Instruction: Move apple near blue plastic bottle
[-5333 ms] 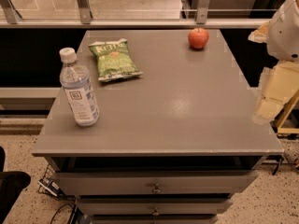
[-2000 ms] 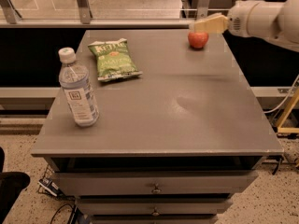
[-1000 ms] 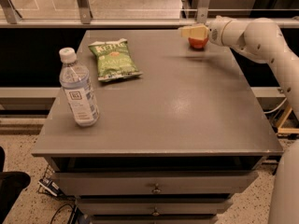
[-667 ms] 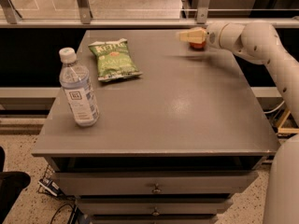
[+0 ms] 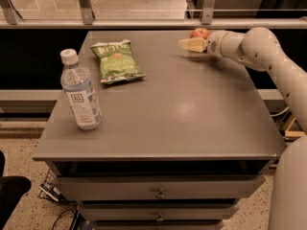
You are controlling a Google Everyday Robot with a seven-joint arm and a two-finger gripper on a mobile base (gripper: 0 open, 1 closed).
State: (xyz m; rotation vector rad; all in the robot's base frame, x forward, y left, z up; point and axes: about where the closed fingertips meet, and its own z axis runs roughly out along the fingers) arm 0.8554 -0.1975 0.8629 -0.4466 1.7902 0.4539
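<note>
The red apple [image 5: 200, 32] is at the far right of the grey table [image 5: 192, 114], only its top showing behind my gripper. My gripper [image 5: 186, 44] reaches in from the right on a white arm [image 5: 259, 47] and lies low over the table, right in front of the apple and pointing left. The blue plastic bottle [image 5: 80, 91], clear with a white cap and a label, stands upright near the table's front left, far from the apple.
A flat green chip bag [image 5: 116, 61] lies at the back left between the bottle and the apple. A metal railing [image 5: 144, 23] runs behind the table. Drawers [image 5: 158, 193] sit under the tabletop. The arm's white body [image 5: 290, 190] fills the lower right.
The arm swung in from the right side to the apple at the back. Over the last second the gripper dropped lower and slid left, now covering most of the apple. Bottle and bag have not moved.
</note>
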